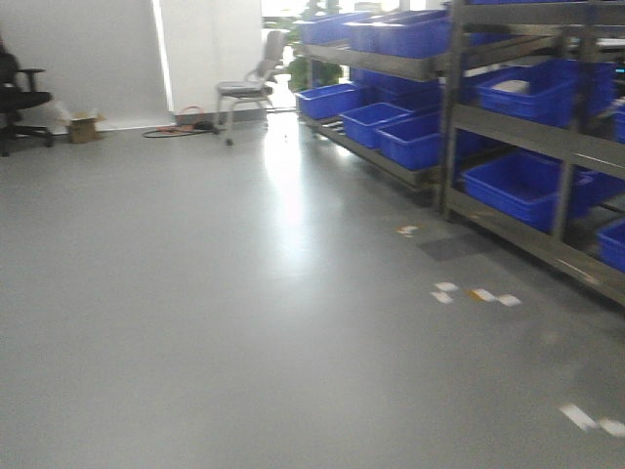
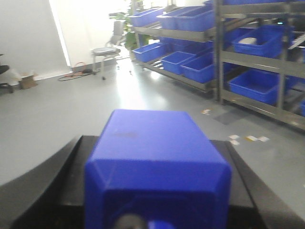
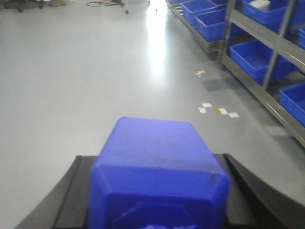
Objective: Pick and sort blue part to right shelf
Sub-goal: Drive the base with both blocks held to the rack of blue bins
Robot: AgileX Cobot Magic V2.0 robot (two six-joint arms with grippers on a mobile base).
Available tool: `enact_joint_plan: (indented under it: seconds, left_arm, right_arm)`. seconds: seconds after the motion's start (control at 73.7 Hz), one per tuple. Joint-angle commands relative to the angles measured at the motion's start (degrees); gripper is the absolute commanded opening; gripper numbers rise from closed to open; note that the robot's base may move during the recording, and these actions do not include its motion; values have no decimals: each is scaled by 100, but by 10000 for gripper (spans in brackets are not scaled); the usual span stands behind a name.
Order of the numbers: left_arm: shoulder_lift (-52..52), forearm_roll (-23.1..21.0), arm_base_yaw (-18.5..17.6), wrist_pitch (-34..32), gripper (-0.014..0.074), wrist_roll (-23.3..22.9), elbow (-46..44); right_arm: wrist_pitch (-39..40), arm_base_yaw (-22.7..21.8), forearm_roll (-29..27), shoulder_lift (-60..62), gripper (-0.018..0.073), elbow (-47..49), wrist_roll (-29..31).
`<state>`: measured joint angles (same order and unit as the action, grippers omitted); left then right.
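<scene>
the shelf point(image 1: 527, 135) stands at 3 o'clock in the front view, well apart from the robot across the floor point(image 1: 244, 293), with blue bins point(image 1: 522, 186) on its tiers. the step in hand looks like the carry toward it. to do it well, the base should turn to 3 o'clock, square up to the front rail and stop short of it, with both arms steady so nothing slips. a bin with room should be picked before either arm reaches in.

a blue part point(image 2: 157, 181) fills 6 o'clock of the left wrist view, between the black flanks of the left pincer point(image 2: 155, 139). a like part point(image 3: 157, 186) sits the same way in the right pincer point(image 3: 152, 156). the fingertips are hidden, so it cannot be told whether either pincer is clamped on its part or stands apart around it.
</scene>
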<state>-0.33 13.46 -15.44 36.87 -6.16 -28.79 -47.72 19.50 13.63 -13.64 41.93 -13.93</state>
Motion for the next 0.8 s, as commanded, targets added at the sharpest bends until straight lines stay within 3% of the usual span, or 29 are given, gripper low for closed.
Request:
enact_joint_plan:
  seconds: [0.0,0.787]
  left_arm:
    - [-95,47,-24,-476,270,3,-165]
    - [-95,47,-24,-476,270,3,-165]
  right_arm:
    - [519,-18,137,-97,209,155,45]
    - [519,-18,137,-97,209,155,45]
